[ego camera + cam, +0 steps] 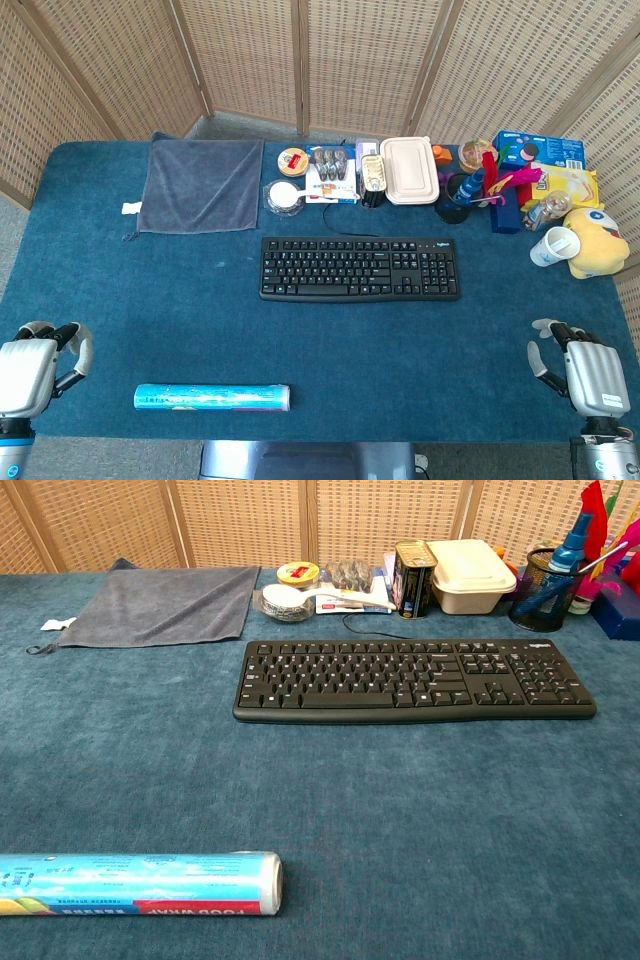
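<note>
Blue food-wrap roll (pixel 212 397) near the left robot hand (pixel 38 365)
Both robot hands are held above the tabletop (pixel 330 350), fingers loosely spread, holding nothing; the right robot hand (pixel 585 368) lies well apart from the roll.

Black keyboard (pixel 360 268) mid-table, the landmark. Grey towel (pixel 202 184) beyond it, off to left. Food-wrap roll (pixel 212 397) lying flat, nearer than keyboard, leftward. Left hand (pixel 35 368) near left of roll, holding nothing, fingers curled loosely. Right hand (pixel 588 370) well right of keyboard, near table edge, fingers apart, holding nothing.
</note>
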{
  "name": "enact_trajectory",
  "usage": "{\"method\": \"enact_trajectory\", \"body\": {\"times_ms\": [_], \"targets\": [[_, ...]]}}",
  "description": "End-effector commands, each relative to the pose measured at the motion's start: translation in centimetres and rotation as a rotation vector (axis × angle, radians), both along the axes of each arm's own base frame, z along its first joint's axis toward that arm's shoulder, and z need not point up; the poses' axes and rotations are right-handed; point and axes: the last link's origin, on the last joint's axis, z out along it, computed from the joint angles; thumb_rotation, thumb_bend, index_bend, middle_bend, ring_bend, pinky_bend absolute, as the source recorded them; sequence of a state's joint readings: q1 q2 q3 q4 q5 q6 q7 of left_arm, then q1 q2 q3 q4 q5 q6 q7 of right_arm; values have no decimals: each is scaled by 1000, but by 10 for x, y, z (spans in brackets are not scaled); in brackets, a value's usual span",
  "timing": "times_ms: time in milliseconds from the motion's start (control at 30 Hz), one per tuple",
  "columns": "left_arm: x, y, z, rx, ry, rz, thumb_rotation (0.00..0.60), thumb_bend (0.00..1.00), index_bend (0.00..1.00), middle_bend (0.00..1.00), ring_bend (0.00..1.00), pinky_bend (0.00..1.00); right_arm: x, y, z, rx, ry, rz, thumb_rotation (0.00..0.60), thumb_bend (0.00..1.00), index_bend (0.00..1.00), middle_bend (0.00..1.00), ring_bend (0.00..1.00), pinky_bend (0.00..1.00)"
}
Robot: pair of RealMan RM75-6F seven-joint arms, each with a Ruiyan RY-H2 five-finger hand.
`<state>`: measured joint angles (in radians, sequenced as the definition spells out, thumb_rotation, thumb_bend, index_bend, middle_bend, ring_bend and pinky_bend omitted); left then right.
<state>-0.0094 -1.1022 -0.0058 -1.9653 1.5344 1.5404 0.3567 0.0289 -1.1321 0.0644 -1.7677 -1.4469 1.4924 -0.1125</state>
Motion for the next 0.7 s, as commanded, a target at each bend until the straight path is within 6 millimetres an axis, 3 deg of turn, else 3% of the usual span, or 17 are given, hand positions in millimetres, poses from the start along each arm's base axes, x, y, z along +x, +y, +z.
{"method": "enact_trajectory", "body": {"times_ms": [33,300,500,633,700], "targets": [[0,0,0,-2,-1,0,0,460,457,584,529,297,0,0,0,-1,-1,-2,0,496,312,408,421,404],[2,5,4,2,13,-17,0,460,458,584,529,296,2,-6,-1,27,-18,12,0,496,311,408,421,404],[12,18,17,20,30,-73,0,461,457,584,529,296,26,-27,1,78,-54,118,0,496,298,411,436,415],[20,28,22,15,32,-105,0,461,458,583,529,296,49,-53,-2,136,-88,198,0,496,291,475,524,440],[24,34,22,5,24,-120,0,461,458,583,529,296,58,-66,-4,173,-94,221,0,509,287,573,628,477]]}}
